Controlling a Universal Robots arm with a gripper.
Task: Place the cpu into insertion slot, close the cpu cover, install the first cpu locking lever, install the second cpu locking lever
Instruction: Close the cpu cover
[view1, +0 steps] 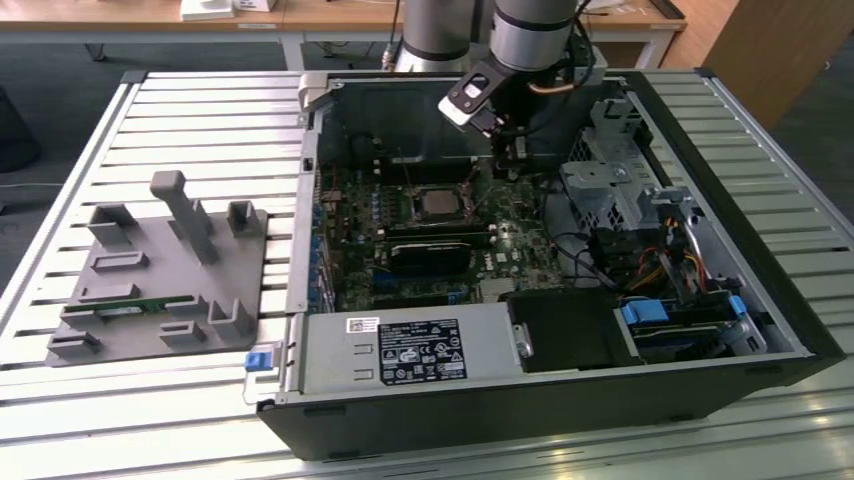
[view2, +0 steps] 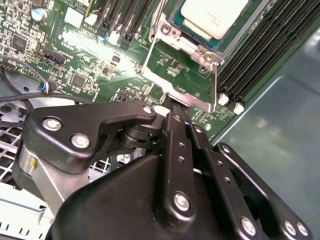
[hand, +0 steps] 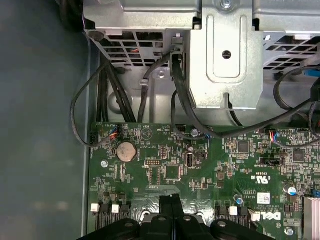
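Note:
The cpu (view2: 212, 15) lies silver top up in the insertion slot (view2: 166, 31) on the green board; in the exterior view it is the grey square (view1: 438, 203) mid-case. The cpu cover (view2: 187, 97) is swung open, a silver frame with green board showing through its window. A thin locking lever (view2: 216, 82) runs along one side of the cover. My gripper (view2: 172, 109) is shut, its black fingertips against the cover's free edge with nothing between them. The fingers (hand: 171, 200) also press together in the first wrist view. In the exterior view the gripper (view1: 511, 165) hangs just behind the socket.
Long black memory slots (view2: 260, 50) flank the socket. A metal drive cage (view1: 607, 190) with cables (hand: 125, 100) stands at the exterior view's right, and a power supply (view1: 400, 350) sits at the case front. A grey parts fixture (view1: 160, 270) rests on the slatted table.

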